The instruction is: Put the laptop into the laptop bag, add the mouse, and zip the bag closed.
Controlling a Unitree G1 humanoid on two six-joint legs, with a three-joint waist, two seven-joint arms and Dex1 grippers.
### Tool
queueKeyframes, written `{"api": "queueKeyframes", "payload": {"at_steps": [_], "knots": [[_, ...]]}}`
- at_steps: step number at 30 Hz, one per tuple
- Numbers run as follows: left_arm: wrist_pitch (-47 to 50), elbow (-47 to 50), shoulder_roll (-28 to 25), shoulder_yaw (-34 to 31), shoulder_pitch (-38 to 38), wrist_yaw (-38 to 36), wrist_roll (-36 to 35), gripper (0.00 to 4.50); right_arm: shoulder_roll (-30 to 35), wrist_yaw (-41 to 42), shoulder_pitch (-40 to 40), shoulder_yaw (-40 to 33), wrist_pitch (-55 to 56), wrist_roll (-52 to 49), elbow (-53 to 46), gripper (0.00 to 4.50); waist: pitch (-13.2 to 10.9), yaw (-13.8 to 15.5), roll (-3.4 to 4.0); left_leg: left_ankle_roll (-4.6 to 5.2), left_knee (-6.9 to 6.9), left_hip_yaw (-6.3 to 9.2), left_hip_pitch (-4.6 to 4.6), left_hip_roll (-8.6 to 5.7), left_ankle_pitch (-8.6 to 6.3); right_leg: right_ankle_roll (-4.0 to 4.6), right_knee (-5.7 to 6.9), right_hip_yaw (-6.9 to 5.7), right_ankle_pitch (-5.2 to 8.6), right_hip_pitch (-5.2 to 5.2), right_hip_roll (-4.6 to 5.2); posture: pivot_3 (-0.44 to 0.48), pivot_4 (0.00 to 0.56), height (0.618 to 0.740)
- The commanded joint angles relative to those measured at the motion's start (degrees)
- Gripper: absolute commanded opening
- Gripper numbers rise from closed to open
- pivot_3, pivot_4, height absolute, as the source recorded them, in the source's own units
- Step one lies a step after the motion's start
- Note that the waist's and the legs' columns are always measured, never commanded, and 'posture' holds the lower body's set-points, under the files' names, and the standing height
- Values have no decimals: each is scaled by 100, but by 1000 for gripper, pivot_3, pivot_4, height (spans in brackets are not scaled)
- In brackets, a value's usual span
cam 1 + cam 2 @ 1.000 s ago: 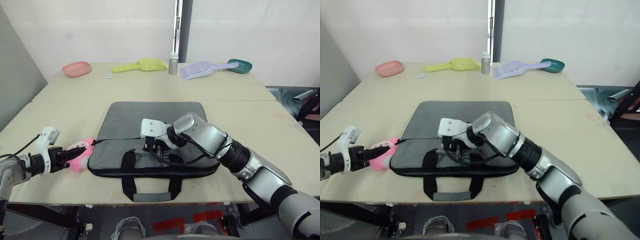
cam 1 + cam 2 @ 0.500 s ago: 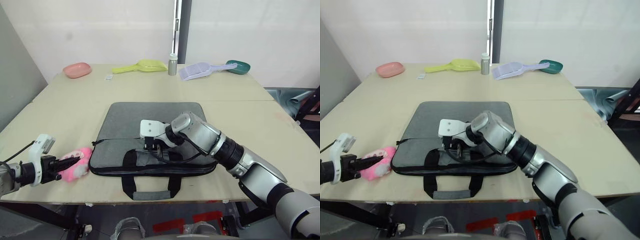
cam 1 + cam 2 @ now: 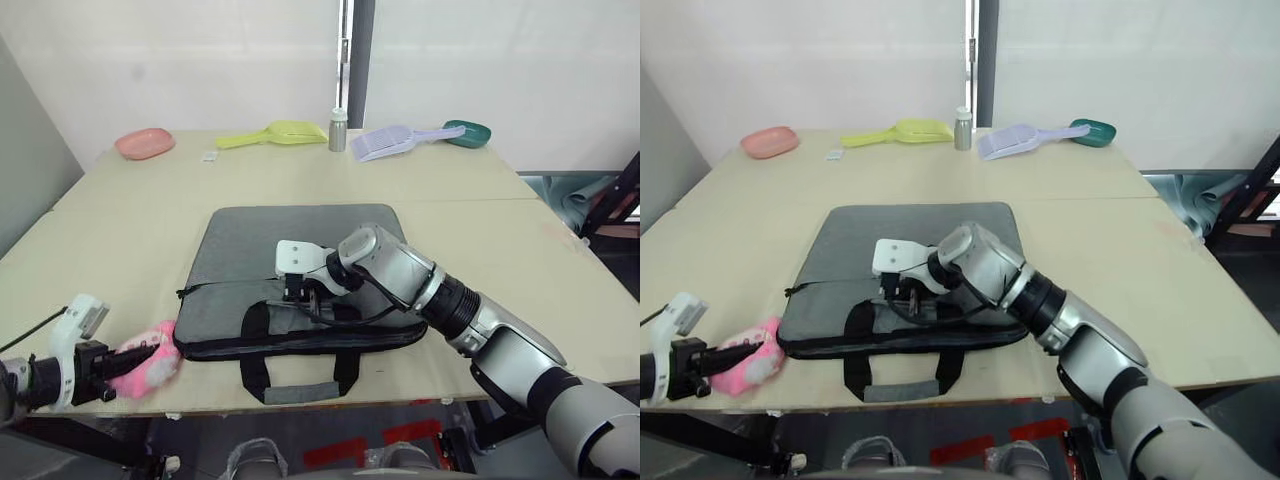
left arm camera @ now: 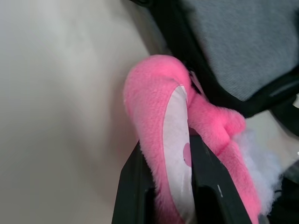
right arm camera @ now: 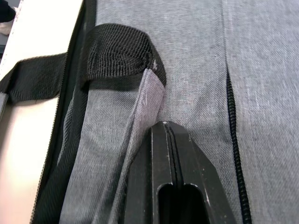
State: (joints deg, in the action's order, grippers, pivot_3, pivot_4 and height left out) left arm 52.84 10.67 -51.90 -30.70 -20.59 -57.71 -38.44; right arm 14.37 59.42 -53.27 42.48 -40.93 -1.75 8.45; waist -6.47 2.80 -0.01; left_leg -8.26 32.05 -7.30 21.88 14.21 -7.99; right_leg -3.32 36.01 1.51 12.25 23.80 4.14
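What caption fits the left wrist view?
Left gripper clamps a pink plush toy beside the grey laptop bag.

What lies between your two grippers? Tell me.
The plush, clamped in the left gripper, then the bag with its left end and black strap, up to the right gripper. The left eye view shows it.

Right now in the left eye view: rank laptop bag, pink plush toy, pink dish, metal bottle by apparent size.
1. laptop bag, largest by far
2. pink plush toy, gripped by the left end effector
3. pink dish
4. metal bottle

The toy is nearest the camera and the dish farthest, so 2 versus 3 is unsure.
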Motion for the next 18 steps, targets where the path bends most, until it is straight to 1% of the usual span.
{"api": "queueKeyframes", "payload": {"at_steps": [1,5,7,12,15,18], "knots": [[99,512,124,147,-519,-57,-81,33,34,-59,158,174,-108,295,374,0,5,-14,4,0,-1,0,0,0,0,0,-1,1,0,0,0,0,150,740],[60,698,174,-29,-993,-83,-50,33,-38,-31,154,154,-60,357,444,0,9,-33,12,1,-13,-6,-4,0,-1,-4,-2,5,3,6,-1,0,150,740],[60,675,207,-132,-1090,-51,-49,33,-73,-18,155,141,-36,384,477,0,10,-50,13,1,-19,-10,-6,0,-1,-6,-2,10,4,11,-2,0,150,740],[293,624,419,-385,-861,213,-347,33,-150,22,166,123,18,417,528,0,10,-62,15,0,-25,-15,-7,1,-1,-5,-2,18,4,18,-8,0,150,740],[409,870,476,-359,-956,191,-496,33,-175,40,159,104,28,431,552,0,12,-60,15,0,-25,-15,-9,1,-1,-5,0,16,4,18,-9,0,150,740],[273,1065,439,-185,-1464,15,-354,33,-202,22,141,67,35,453,597,0,12,-73,15,0,-25,-16,-8,1,-1,-5,0,19,4,18,-9,0,150,740]]}}
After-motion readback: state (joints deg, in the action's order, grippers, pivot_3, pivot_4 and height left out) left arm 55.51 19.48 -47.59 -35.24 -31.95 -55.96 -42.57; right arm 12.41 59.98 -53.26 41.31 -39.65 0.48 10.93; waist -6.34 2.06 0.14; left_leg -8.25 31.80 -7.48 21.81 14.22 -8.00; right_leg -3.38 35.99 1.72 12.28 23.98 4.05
